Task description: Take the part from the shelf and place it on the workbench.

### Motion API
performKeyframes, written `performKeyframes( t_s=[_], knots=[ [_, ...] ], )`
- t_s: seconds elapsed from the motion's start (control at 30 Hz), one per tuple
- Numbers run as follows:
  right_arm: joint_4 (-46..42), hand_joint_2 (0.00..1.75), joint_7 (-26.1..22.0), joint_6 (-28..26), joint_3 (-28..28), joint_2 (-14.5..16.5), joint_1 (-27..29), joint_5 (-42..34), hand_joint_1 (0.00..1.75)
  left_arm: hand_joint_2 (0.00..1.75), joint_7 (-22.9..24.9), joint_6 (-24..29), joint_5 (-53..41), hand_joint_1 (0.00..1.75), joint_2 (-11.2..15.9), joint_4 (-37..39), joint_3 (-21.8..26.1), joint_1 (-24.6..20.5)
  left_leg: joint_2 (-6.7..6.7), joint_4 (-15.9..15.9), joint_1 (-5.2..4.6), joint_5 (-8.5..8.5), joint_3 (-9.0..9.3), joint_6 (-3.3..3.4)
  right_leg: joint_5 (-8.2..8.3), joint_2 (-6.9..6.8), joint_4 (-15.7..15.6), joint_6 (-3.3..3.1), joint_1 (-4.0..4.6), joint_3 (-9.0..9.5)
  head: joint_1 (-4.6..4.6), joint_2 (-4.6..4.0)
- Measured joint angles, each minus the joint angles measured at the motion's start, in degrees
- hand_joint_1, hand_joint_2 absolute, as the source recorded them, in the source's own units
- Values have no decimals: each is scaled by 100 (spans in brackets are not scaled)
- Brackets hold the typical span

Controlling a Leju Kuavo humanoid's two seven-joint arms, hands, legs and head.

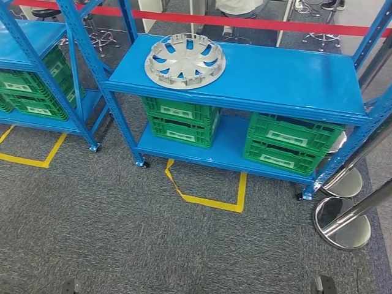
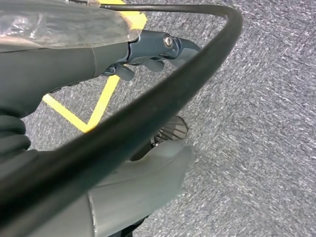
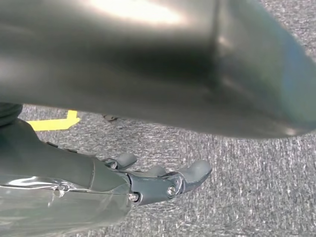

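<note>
A silver wheel cover point(image 1: 185, 60) lies flat on the top board of the blue shelf point(image 1: 286, 79), toward its left end. My left hand point(image 2: 149, 52) hangs over the grey carpet with its fingers stretched out and nothing in them; a black cable crosses in front of it. My right hand point(image 3: 164, 182) also hangs above the carpet, fingers extended and apart, holding nothing. Both hands are far from the wheel cover.
Green crates point(image 1: 181, 121) point(image 1: 286, 142) stand on the shelf's lower board. A second blue shelf point(image 1: 41, 37) with green crates is at the left. Yellow tape point(image 1: 208, 199) marks the carpet before the shelf. Chrome barrier posts point(image 1: 344, 223) stand at right, a red band point(image 1: 259, 23) behind.
</note>
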Motion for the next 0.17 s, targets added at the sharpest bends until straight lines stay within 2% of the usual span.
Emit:
performKeyframes(
  t_s=[0.17],
  knots=[
    [2, 0, 0, 0, 10, 0, 0, 0, 0, 175, 0, 0, 0, 0, 1, 0, 0, 0, 0, 4, -5, -4, 0, -4, 0, 0, -6, 0, -6, 4, 8, 0]
  ],
)
